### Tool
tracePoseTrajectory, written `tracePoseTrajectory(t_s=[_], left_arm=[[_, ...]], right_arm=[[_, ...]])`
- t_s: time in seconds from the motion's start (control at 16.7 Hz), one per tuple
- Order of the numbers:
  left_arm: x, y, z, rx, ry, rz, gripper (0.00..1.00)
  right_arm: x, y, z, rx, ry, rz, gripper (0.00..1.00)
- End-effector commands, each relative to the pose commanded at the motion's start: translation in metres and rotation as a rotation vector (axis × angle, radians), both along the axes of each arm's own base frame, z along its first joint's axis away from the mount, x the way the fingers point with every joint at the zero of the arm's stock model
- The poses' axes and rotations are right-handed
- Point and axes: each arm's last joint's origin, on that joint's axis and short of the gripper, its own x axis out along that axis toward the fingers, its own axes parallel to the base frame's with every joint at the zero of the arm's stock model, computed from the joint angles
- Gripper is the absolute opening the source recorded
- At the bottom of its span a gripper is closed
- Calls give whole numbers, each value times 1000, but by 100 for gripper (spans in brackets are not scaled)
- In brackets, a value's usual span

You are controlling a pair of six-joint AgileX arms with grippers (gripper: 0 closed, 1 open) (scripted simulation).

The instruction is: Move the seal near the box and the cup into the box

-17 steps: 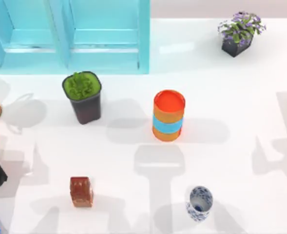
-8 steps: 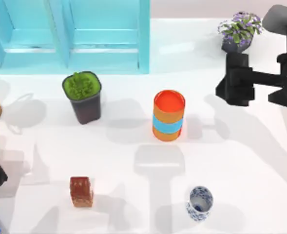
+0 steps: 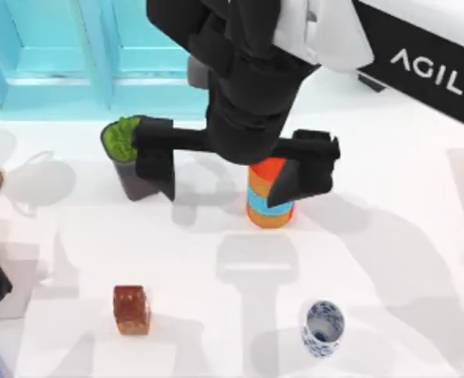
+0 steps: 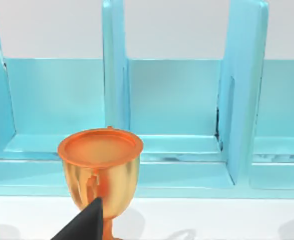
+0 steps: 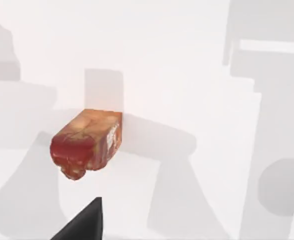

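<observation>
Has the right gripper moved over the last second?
Yes. The right gripper has swung leftward, from beside the purple-flowered pot to over the orange blue-banded cylinder.

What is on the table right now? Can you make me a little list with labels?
seal: seal, standing near the front left, untouched
cup: cup, near the front right, upright, not in the box
box: blue box at the back left
right arm: right tool, open, above the table's middle
left arm: parked at the left edge
other things: orange cylinder, green plant pot, gold goblet in front of the box
</observation>
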Motion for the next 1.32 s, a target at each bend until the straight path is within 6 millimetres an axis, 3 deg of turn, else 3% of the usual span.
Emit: tracePoseTrajectory(t_s=[0.24,0.48,0.72,1.14,1.32], left_arm=[[0,0,0,0,0,0,100],[0,0,0,0,0,0,100],[0,0,0,0,0,0,100],[0,0,0,0,0,0,100],[0,0,0,0,0,0,100]], right_arm=[[-8,70,-37,-103,69,-15,100],[-25,109,-68,-158,75,-31,100],[-37,124,-84,-180,65,-42,100],[-35,124,-87,-181,66,-47,100],[-35,128,-98,-187,67,-44,100]])
